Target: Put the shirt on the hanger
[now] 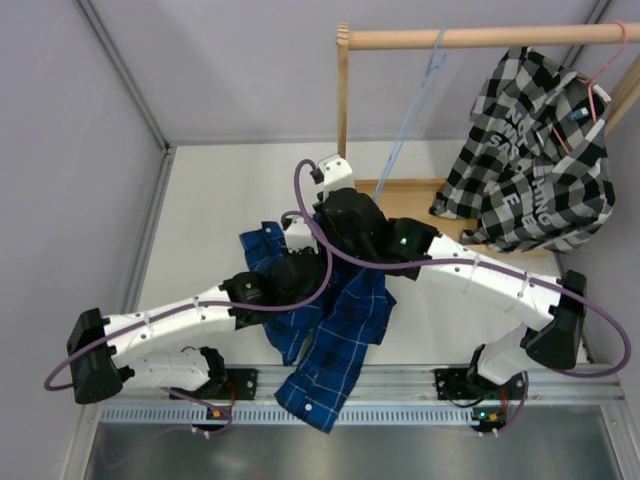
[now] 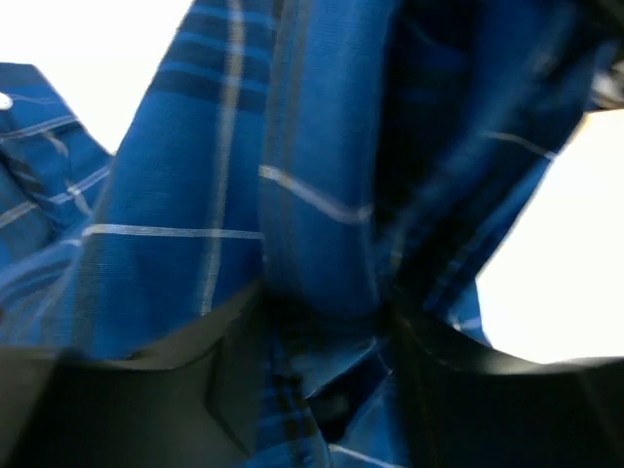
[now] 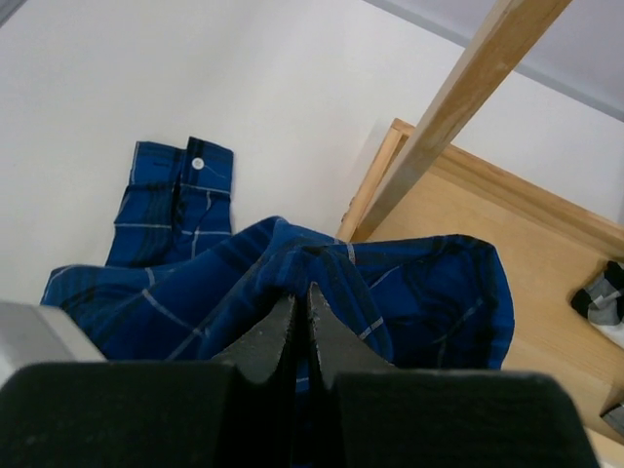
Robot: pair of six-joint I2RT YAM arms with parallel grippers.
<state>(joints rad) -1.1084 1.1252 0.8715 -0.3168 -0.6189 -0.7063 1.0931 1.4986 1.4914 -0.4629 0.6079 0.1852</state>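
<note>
The royal-blue plaid shirt (image 1: 345, 335) lies bunched at the table's middle, one part trailing over the near edge. My left gripper (image 1: 297, 272) is closing on a thick fold of it; blue cloth (image 2: 292, 146) fills the left wrist view between the jaws (image 2: 327, 390). My right gripper (image 1: 342, 215) is shut on a raised fold of the shirt (image 3: 195, 292), its tips (image 3: 302, 292) pinched together. A cuff with a white button (image 3: 185, 175) lies flat beyond. The light-blue wire hanger (image 1: 412, 115) hangs empty from the wooden rod (image 1: 480, 38), up and right of both grippers.
A black-and-white checked shirt (image 1: 530, 160) hangs on a pink hanger (image 1: 600, 75) at the rod's right end. The rack's wooden post (image 3: 458, 107) and base board (image 3: 507, 224) stand just beyond my right gripper. Grey walls close the left and back.
</note>
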